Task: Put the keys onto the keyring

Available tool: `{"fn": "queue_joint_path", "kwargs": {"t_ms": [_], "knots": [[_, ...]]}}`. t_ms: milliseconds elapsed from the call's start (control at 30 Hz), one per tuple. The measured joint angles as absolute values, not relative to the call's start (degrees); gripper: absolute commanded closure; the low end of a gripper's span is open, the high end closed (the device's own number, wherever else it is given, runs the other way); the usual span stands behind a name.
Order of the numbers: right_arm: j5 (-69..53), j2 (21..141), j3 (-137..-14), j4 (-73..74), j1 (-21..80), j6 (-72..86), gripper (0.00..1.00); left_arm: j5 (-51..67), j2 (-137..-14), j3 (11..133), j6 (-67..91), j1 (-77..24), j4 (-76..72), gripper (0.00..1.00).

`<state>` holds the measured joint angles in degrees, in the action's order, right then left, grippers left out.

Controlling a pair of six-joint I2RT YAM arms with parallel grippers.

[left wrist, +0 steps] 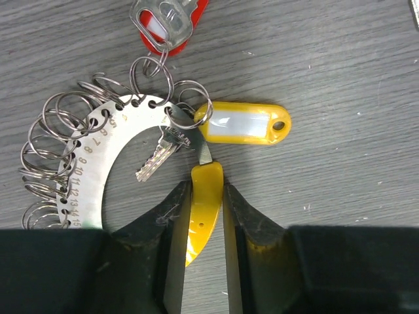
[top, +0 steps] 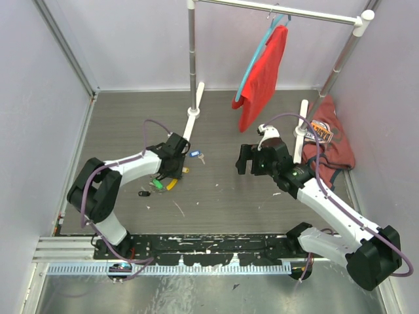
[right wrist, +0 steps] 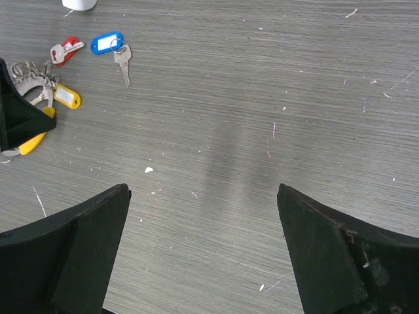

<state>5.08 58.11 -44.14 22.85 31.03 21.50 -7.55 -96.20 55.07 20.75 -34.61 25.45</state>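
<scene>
left gripper [top: 173,175] down at the grey wood-grain table [top: 222,196], tip at the yellow curved keyring handle [top: 171,184]. green plastic tag [top: 156,184] just beside it, black tag [top: 143,193] near. blue-tagged small metal key [top: 194,154] apart, to the right. right gripper [top: 245,163] mid-table, well apart from the cluster. red shirt [top: 262,72] hangs from the metal rail [top: 281,12].

A clothes rack [top: 278,10] spans the top of the overhead view, its two metal posts standing on white feet [top: 194,108]. A red shirt [top: 263,78] hangs from its bar on a light-blue hanger [top: 257,52], upper centre-right. At the right edge a dark-red shirt [top: 334,147] with an orange and white print lies crumpled on the grey wood-grain table [top: 229,193]. White specks [right wrist: 148,169] dot the tabletop. Pale lilac walls [top: 39,98] enclose it; a ribbed aluminium rail [top: 65,248] runs along the bottom left.
</scene>
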Motion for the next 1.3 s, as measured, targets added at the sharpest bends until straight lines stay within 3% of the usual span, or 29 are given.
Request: {"fn": "queue_joint_path", "kwargs": {"t_ms": [167,567,833,1133,1300], "knots": [[4.7,58.1,-44.4,22.8,31.0,21.5,0.0,-5.6,-95.0,53.6,20.6,-34.5,24.0,0.81],[4.3,58.1,-43.4,21.2,31.0,22.8,0.0,-0.8,-84.5,52.2,20.9,-37.3,25.6,0.82],[3.1,59.5,-39.3,15.8,31.1,32.2,0.0,2.6,-79.0,52.2,21.3,-39.5,25.8,0.82],[1.1,63.3,-39.3,8.2,33.7,44.1,0.08,3.3,-76.8,52.2,21.4,-46.1,24.3,0.83],[0.0,62.2,-40.2,8.8,33.8,46.2,0.21,1.6,-73.5,52.3,21.0,-50.2,22.0,0.84]]}}
